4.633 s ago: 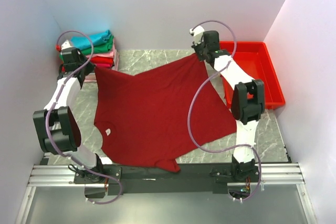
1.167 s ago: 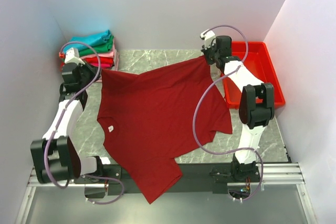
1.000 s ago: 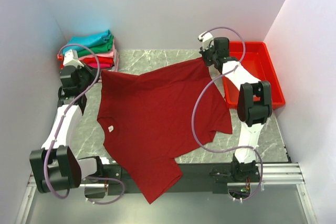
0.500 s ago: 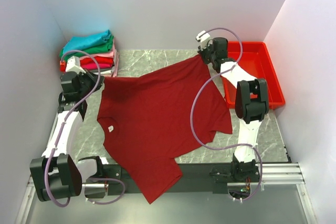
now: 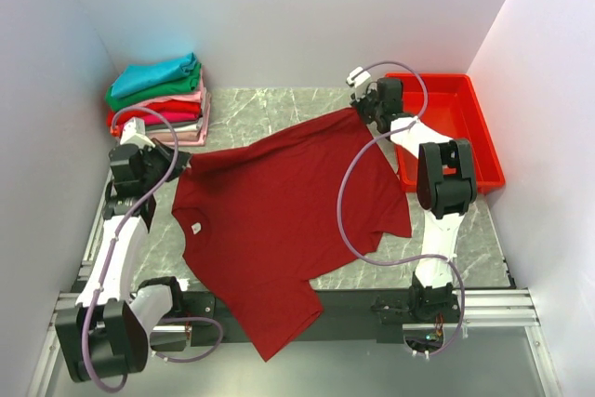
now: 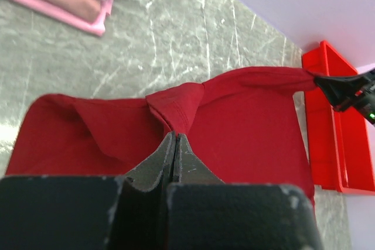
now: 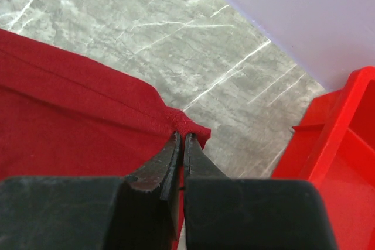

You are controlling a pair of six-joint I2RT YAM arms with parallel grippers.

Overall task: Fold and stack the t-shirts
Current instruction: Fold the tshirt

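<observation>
Dark red t-shirt lies spread over the middle of the table in the top view. Its long axis runs roughly left to right. The neck points to the left of the frame, where the small white label shows, and the hem faces the right. One sleeve hangs over the near table edge at lower centre.

The left pincer is closed tight on a bunched fold of the cloth at the shirt's upper left corner; its wrist view shows the jaws pressed together on a pinch of fabric. The right pincer is likewise closed on the shirt's far right corner, jaws nearly touching with the cloth edge between them. The top edge of the shirt stretches between the two grips.

A stack of folded t-shirts sits in the upper left, teal on top, near the left pincer but apart from the red shirt. A bright red tray stands at the upper right, just beside the right arm. That arm's cable loops above the shirt's right part.
</observation>
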